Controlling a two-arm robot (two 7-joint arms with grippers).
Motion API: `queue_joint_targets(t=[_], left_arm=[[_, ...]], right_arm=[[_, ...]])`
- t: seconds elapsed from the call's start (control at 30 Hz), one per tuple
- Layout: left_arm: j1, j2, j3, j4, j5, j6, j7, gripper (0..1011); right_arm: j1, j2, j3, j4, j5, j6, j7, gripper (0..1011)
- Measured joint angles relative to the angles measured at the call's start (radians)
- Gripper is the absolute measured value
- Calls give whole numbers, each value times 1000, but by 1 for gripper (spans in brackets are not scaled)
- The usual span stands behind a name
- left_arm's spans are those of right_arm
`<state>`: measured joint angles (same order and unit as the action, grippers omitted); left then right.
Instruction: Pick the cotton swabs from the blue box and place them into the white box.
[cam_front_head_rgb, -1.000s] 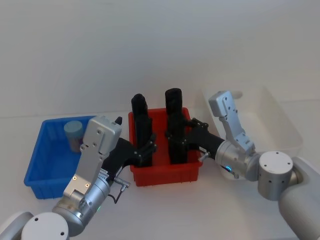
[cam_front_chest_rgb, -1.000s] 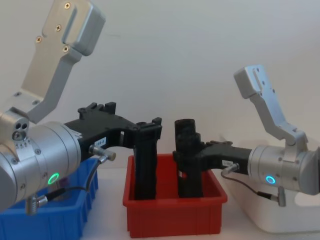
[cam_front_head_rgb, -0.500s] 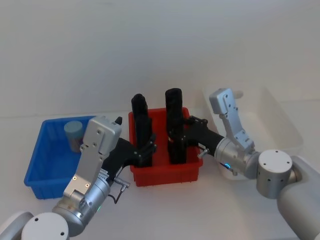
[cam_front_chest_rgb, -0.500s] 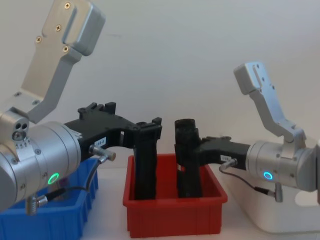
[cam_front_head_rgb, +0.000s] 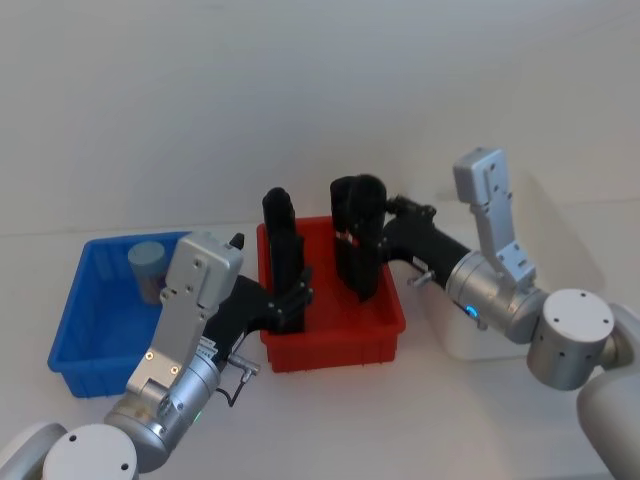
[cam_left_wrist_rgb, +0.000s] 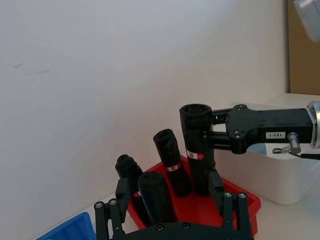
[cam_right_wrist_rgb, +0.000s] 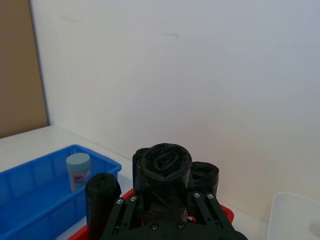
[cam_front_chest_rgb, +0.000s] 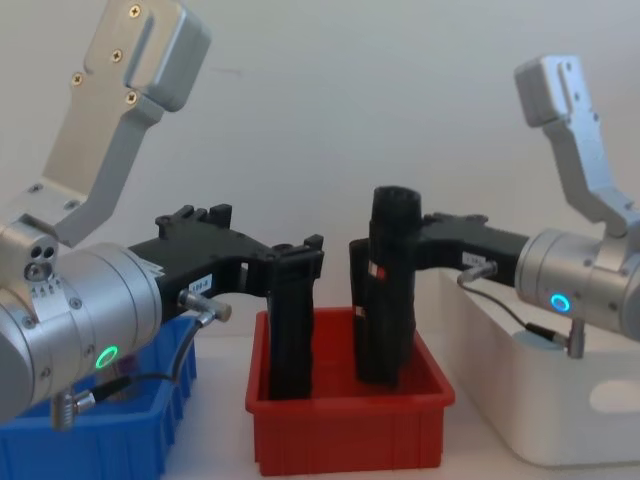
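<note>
One cotton swab jar (cam_front_head_rgb: 147, 264) with a pale blue lid stands at the back of the blue box (cam_front_head_rgb: 72, 335), also seen in the right wrist view (cam_right_wrist_rgb: 78, 170). My right gripper (cam_front_head_rgb: 365, 240) is shut on a tall black container (cam_front_chest_rgb: 392, 300), held tilted with its base low over the right side of the red bin (cam_front_head_rgb: 335, 347). My left gripper (cam_front_head_rgb: 291, 296) is open above the red bin, its fingers (cam_left_wrist_rgb: 216, 186) spread around another black container (cam_left_wrist_rgb: 156, 196). The white box (cam_front_chest_rgb: 560, 425) stands to the right of the red bin, partly hidden by my right arm.
Several black containers stand in the red bin (cam_front_chest_rgb: 350, 432), between the blue box (cam_front_chest_rgb: 100, 450) and the white box (cam_left_wrist_rgb: 270, 170). A plain white wall rises behind the table. Bare tabletop lies in front of the bins.
My right gripper has lifted its black container up out of its place in the red bin and drawn it toward the white box. The left arm has stayed still.
</note>
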<state>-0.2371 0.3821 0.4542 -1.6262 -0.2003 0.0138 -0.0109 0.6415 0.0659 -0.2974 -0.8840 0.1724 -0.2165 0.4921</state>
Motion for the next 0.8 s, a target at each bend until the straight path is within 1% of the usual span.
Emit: queue_joint_targets(t=[0.03,0.1,0.3,0.33,0.37,0.4,0.5,0.63,0.7,0.73,0.8], left_arm=[[0,0,0,0,0,0,0,1004],[0,0,0,0,0,0,0,1004],[0,0,0,0,0,0,0,1004],[0,0,0,0,0,0,0,1004],[0,0,0,0,0,0,0,1004],[0,0,0,0,0,0,0,1004],[0,0,0,0,0,0,0,1004],[0,0,0,0,0,0,0,1004],[0,0,0,0,0,0,0,1004],[0,0,0,0,0,0,0,1004],[0,0,0,0,0,0,0,1004]], right_arm=[[0,0,0,0,0,0,0,433],[-24,12,6,-62,8,11,-20,421],[-65,32,17,-164,15,36,-70,416],[-79,38,21,-195,16,44,-84,416],[-84,41,22,-208,16,48,-92,416],[-96,47,26,-235,17,56,-107,416],[-115,57,31,-278,19,70,-134,416],[-153,78,43,-358,21,103,-185,416],[-165,84,47,-381,22,115,-201,416],[-179,92,51,-408,22,130,-218,416],[-190,98,54,-430,23,144,-235,416]])
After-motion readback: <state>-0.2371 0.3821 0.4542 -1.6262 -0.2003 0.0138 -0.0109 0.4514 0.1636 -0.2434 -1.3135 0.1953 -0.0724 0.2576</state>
